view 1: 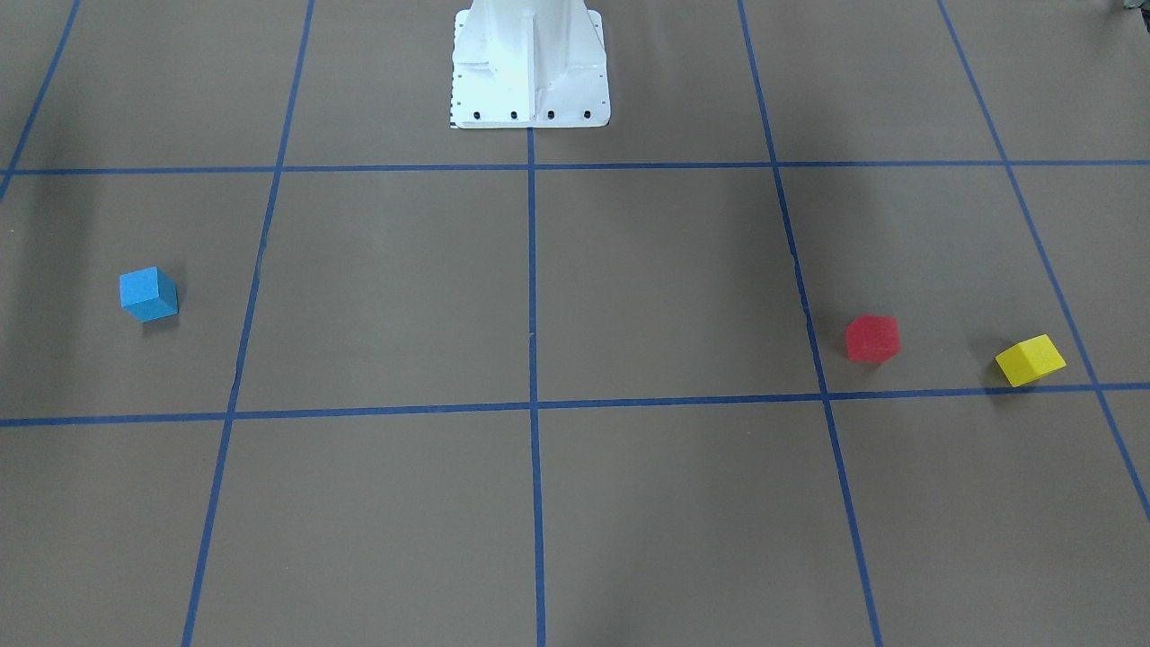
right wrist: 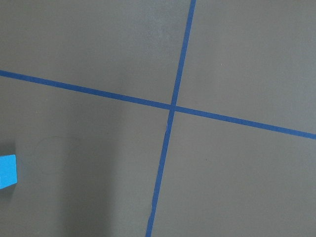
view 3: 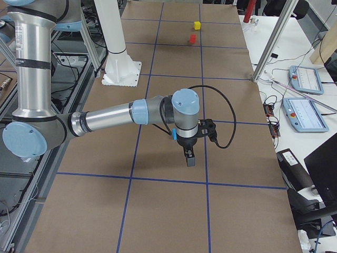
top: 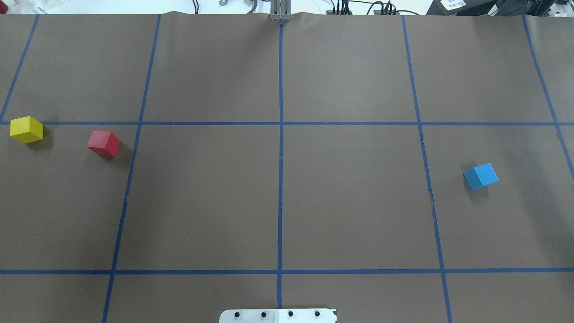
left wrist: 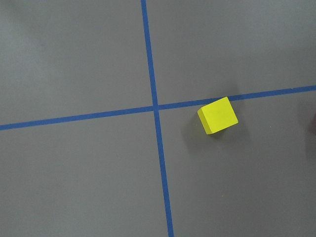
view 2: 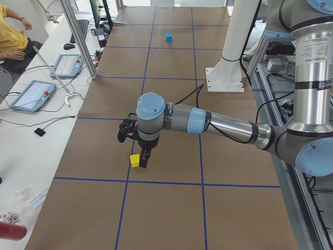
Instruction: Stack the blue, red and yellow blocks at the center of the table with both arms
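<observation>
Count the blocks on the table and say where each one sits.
3. In the overhead view, the yellow block sits at the far left, the red block just right of it, and the blue block alone at right. None appears hidden.

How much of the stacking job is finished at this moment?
Done: nothing; the blue block, red block and yellow block lie apart, unstacked. In hand: nothing visible; the left end effector hangs near the yellow block. Left: all three moves to the centre.
</observation>
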### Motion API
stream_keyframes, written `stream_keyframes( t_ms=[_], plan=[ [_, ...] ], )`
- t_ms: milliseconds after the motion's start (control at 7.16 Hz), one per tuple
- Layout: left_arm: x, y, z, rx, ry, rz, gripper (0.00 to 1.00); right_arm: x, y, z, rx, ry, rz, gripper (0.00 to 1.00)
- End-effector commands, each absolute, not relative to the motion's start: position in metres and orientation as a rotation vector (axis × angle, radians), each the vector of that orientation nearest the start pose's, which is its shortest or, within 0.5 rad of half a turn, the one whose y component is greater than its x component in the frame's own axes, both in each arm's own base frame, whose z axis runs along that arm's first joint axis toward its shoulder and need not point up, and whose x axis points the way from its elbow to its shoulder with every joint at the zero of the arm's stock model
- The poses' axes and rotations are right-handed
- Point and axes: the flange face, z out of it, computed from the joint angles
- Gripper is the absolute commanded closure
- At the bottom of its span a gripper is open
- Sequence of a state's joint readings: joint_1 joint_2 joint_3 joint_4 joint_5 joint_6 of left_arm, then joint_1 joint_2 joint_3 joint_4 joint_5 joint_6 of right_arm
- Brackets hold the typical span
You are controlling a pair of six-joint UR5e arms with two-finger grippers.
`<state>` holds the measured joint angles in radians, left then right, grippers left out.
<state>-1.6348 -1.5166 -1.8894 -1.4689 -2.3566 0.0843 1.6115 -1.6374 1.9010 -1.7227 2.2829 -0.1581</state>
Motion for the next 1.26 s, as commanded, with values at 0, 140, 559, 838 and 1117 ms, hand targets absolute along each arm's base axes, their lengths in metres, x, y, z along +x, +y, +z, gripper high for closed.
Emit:
stream_keyframes(
  t_ms=[0, 140, 559, 838, 1117],
  plan=[
    [-0.091, -0.474, 0.528, 0.230, 0.774, 0.086, 0.00, 0.053, -0.463, 0.529, 0.220, -0.861, -0.196, 0.00],
    [-0.091, -0.475, 0.525, 0.269, 0.772, 0.100, 0.00, 0.021, -0.472, 0.510, 0.221, -0.892, -0.194, 0.00],
    [-0.089, -0.472, 0.533, 0.307, 0.767, 0.122, 0.00, -0.129, -0.473, 0.484, 0.249, -0.843, -0.155, 0.00],
    [-0.089, -0.472, 0.534, 0.304, 0.767, 0.120, 0.00, -0.201, -0.460, 0.509, 0.241, -0.805, -0.184, 0.00],
    [-0.089, -0.472, 0.533, 0.305, 0.767, 0.120, 0.00, -0.230, -0.452, 0.535, 0.226, -0.799, -0.235, 0.00]
  ],
)
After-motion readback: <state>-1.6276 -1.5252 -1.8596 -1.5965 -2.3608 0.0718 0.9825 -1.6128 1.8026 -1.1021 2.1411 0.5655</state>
